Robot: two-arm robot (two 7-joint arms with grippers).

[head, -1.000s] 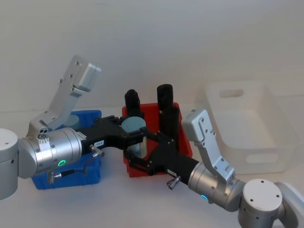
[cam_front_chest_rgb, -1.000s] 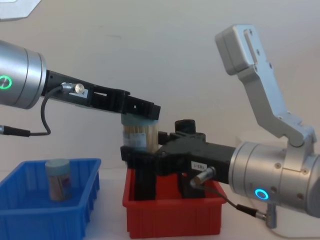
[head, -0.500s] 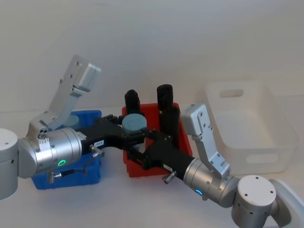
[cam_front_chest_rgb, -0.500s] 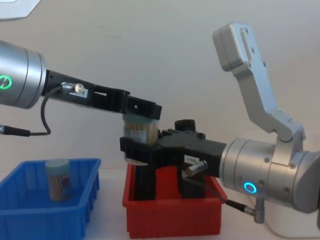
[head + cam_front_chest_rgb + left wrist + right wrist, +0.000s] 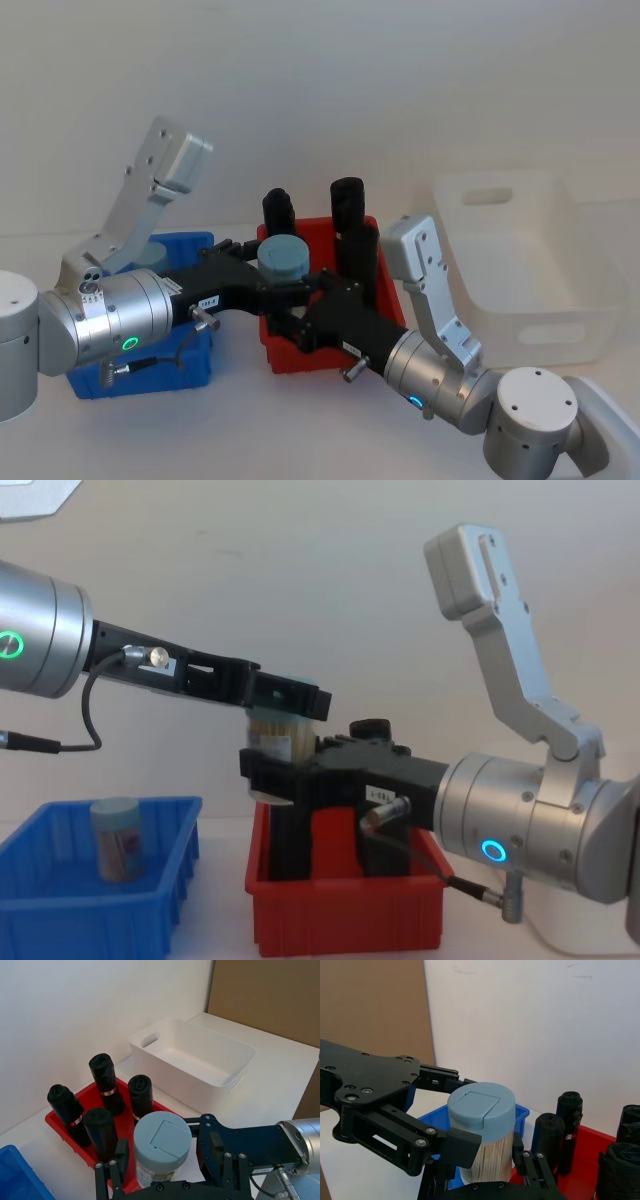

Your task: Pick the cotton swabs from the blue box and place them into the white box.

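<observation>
Cotton swabs tub (image 5: pixel 283 260) is up in the air at the centre of the head view, hanging over the red bin (image 5: pixel 300 358), and we are mid-handover! Reaching in from the left edge of the chest view, the left pincer (image 5: pixel 285 700) is open around the tub just under its pale lid. From the right comes the right pincer (image 5: pixel 270 775), sitting around the tub's lower half just beneath the other; it has bitten down. Lower left, a second tub (image 5: pixel 115 838) waits upright in the blue box (image 5: pixel 60 910). Far right in the head view, well apart, sits the white box (image 5: pixel 555 335). My read: the arm-to-arm pass is the step in hand. Next calls for a carry rightward, clear of the black blocks (image 5: pixel 347 200).
</observation>
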